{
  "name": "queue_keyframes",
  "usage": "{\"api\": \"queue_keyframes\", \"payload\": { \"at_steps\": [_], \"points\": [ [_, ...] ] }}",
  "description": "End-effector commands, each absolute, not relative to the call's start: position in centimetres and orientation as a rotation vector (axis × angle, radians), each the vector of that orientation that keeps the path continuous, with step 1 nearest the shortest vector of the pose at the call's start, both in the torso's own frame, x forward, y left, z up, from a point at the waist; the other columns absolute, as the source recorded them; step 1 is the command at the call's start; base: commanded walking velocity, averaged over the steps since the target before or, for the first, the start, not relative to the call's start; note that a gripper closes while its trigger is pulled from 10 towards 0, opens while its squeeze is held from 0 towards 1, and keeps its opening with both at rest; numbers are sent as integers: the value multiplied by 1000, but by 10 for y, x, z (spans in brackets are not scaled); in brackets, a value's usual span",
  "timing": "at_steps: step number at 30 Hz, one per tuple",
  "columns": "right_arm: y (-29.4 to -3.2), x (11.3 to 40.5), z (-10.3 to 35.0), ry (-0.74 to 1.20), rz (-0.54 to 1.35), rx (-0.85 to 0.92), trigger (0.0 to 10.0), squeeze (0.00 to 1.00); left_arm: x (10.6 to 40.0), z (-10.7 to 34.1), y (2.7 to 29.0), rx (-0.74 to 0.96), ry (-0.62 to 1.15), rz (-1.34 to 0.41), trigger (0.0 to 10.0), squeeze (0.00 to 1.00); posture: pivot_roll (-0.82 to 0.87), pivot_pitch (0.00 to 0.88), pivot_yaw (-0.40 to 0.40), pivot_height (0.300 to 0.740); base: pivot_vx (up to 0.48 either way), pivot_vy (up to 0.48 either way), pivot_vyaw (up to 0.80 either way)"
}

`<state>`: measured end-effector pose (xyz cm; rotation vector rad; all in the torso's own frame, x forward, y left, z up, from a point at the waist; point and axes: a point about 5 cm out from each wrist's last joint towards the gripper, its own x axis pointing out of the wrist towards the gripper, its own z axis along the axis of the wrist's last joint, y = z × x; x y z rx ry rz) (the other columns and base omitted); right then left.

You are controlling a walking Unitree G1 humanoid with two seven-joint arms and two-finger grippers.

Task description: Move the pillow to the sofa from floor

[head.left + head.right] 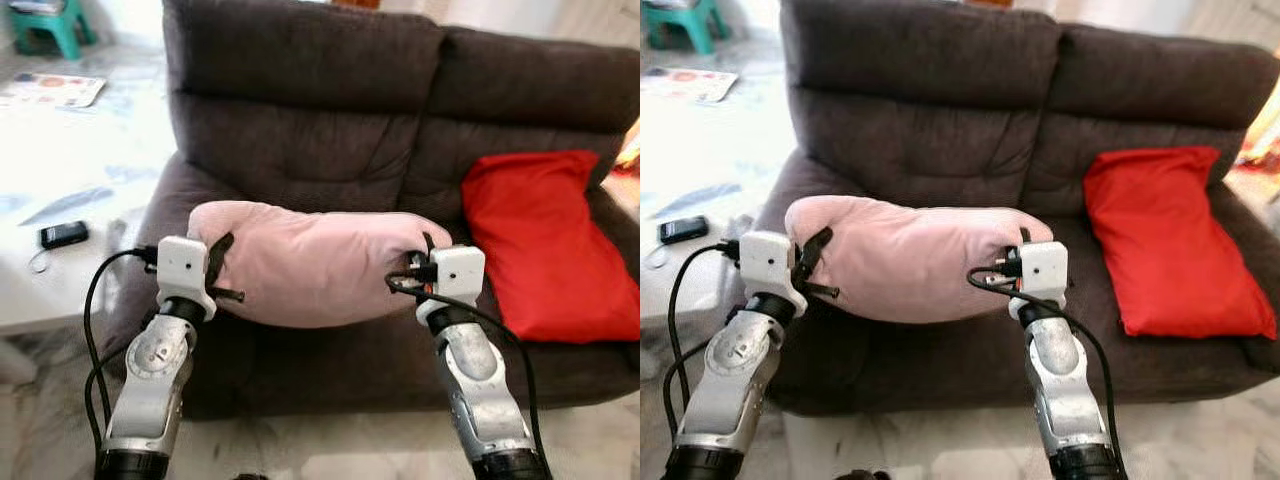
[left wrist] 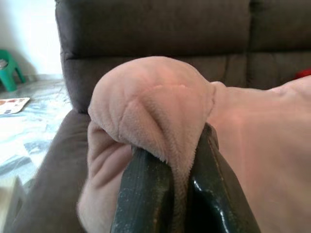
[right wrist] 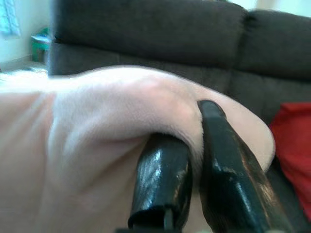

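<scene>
Left wrist view: left claw (image 2: 182,194) pinches pink pillow (image 2: 160,102) tightly.

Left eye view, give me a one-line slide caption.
Both grippers, left gripper and right gripper, pinch the pink pillow by its ends above the dark sofa, beside a red pillow.

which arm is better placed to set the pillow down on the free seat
Left, marginally. Both hands grip the pink pillow; the left hand is over the free seat, the right hand nearer the red cushion.
</scene>
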<state>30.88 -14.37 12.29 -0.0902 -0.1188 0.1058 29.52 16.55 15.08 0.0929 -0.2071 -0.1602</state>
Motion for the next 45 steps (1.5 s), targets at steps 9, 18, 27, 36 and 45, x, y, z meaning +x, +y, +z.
{"api": "queue_keyframes", "payload": {
  "at_steps": [9,18,27,36,45],
  "points": [
    [-136,319,135,-168,130,-76,10000,0,297,160,159,74,-235,-196,10000,0,146,74,-95,740,0,0,0],
    [-124,315,141,-232,214,-90,10000,0,296,170,171,82,-289,-110,10000,0,149,78,-94,740,0,0,92],
    [-122,315,149,-267,222,-43,10000,0,298,186,174,102,-351,-83,10000,0,151,77,-94,740,82,0,178],
    [-117,314,158,-309,246,-46,10000,0,299,202,179,121,-406,-68,10000,0,152,76,-91,740,301,0,0],
    [-116,313,158,-314,254,-42,10000,0,300,206,180,127,-418,-58,10000,0,154,76,-91,740,304,0,0]
  ]
}}
